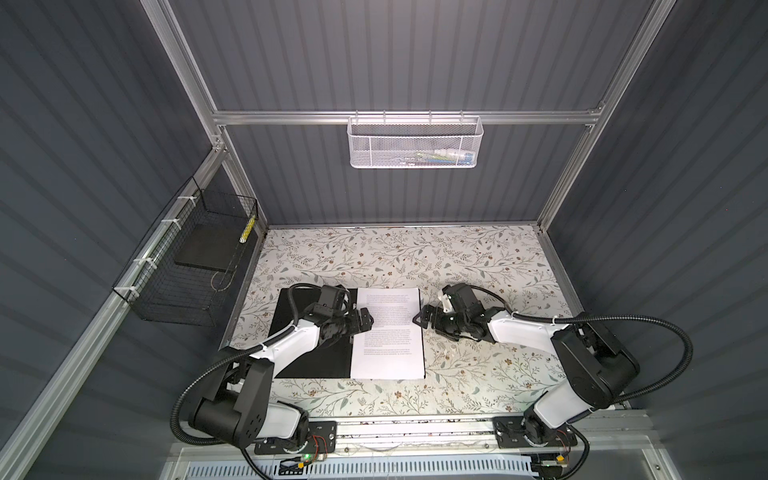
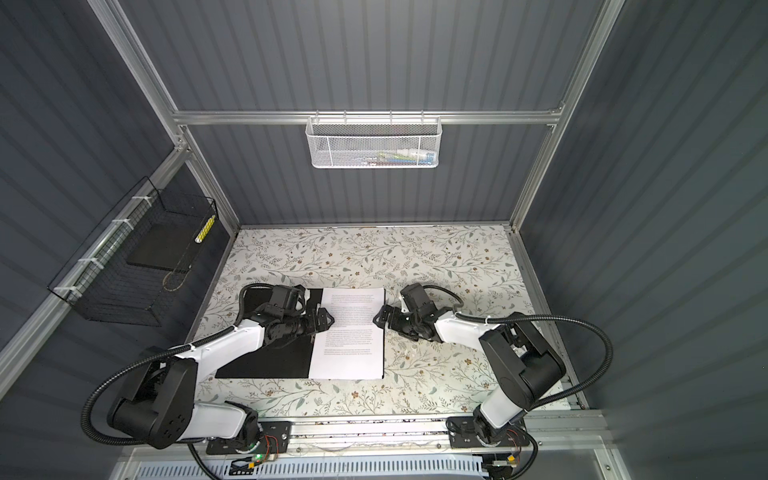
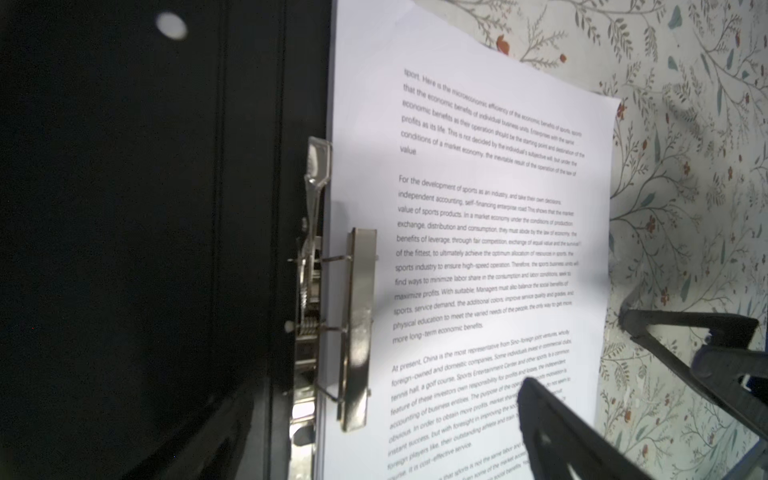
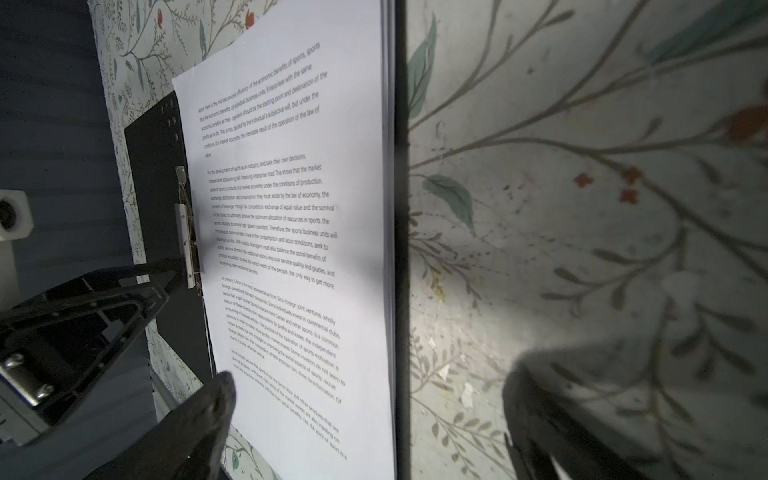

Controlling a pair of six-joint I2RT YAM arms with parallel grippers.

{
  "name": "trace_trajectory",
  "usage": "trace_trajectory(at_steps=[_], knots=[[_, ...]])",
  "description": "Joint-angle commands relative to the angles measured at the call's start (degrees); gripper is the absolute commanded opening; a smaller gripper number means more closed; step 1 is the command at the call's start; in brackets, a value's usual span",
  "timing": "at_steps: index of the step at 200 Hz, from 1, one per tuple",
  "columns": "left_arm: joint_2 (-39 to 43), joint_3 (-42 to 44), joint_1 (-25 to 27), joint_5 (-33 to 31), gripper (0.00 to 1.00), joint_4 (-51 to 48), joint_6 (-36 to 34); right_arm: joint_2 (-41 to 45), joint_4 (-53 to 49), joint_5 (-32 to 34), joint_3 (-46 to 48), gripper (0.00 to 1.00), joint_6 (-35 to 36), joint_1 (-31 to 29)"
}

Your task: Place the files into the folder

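The folder (image 1: 316,357) (image 2: 270,361) lies open on the floral table, black inside up. The files (image 1: 388,332) (image 2: 351,332), a stack of white printed sheets, rest on its right half. In the left wrist view a metal clip (image 3: 357,328) lies over the files' (image 3: 478,249) inner edge. My left gripper (image 1: 368,320) (image 2: 328,320) (image 3: 384,419) hovers open over that edge, holding nothing. My right gripper (image 1: 417,320) (image 2: 377,318) (image 4: 374,415) is open at the files' (image 4: 291,249) outer edge. One of its fingers (image 4: 208,411) is over the paper, the other over the table.
A black wire basket (image 1: 187,286) on the left wall holds a plain dark slab (image 1: 203,249). A white mesh basket (image 1: 413,143) hangs on the back rail. Bare floral table (image 1: 478,266) lies behind and right of the folder.
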State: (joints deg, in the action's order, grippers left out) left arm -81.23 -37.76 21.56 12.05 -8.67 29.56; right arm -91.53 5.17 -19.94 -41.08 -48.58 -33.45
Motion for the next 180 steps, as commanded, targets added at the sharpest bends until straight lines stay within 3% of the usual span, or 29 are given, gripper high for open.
trace_trajectory(at_steps=[1, 59, 76, 115, 180], knots=[[-1.61, 0.84, -0.03, 2.85, 1.00, 2.24, -1.87, -1.02, 3.00, -2.60, 1.07, 0.99, -1.15, 0.61], [-3.67, 3.12, 0.06, 6.40, 1.00, 5.69, -1.19, -0.71, 1.96, -2.58, 1.17, 0.99, -1.19, 2.14], [-3.04, 3.95, 0.77, 10.06, 1.00, 6.80, 0.04, -0.59, 1.69, -2.78, 1.34, 0.99, -1.49, 3.13], [-1.39, 4.40, 5.34, 9.19, 1.00, 8.05, 2.65, -0.78, 1.42, -3.80, 1.88, 0.99, -1.57, 6.10], [-7.50, 2.32, 14.61, 4.64, 1.00, 17.39, 11.45, 3.37, -1.53, -3.33, 5.23, 0.99, -1.02, 13.34]])
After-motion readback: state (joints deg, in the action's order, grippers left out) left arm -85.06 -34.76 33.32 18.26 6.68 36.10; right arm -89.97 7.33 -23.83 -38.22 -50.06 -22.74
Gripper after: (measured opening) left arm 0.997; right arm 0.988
